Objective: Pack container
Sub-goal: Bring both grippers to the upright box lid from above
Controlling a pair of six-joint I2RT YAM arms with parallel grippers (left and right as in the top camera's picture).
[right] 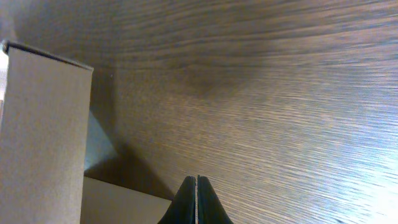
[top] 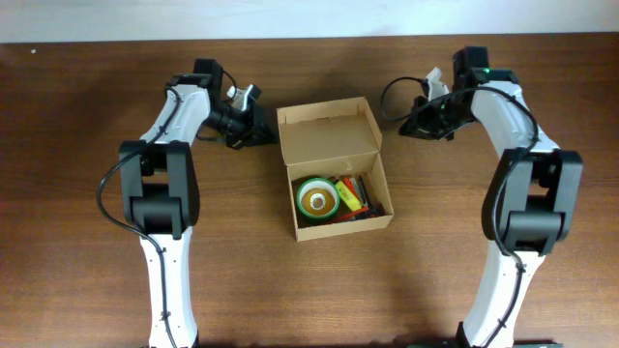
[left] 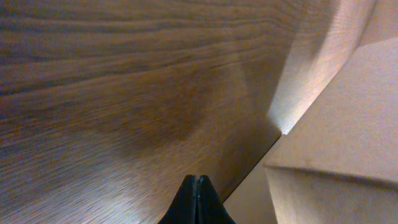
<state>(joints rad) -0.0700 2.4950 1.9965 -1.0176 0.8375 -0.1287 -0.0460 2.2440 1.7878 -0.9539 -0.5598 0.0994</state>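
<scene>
Left pincer [left: 198,200]: fingertips pressed together, empty, low over the surface [left: 93,93], just beside the box [left: 336,118].
Right pincer [right: 196,200]: likewise together, empty, near the box's other flank.
Box: mid-surface between both arms. Its lid [top: 327,133] stands open at the far side, with a green-rimmed roll [top: 316,197] and coloured items [top: 354,193] inside.
Hazards, as judged: a one-sided push on the lid would likely slide or twist the light box. The side tabs may snag outside the walls. The roll, if proud, could hold the lid ajar.
</scene>
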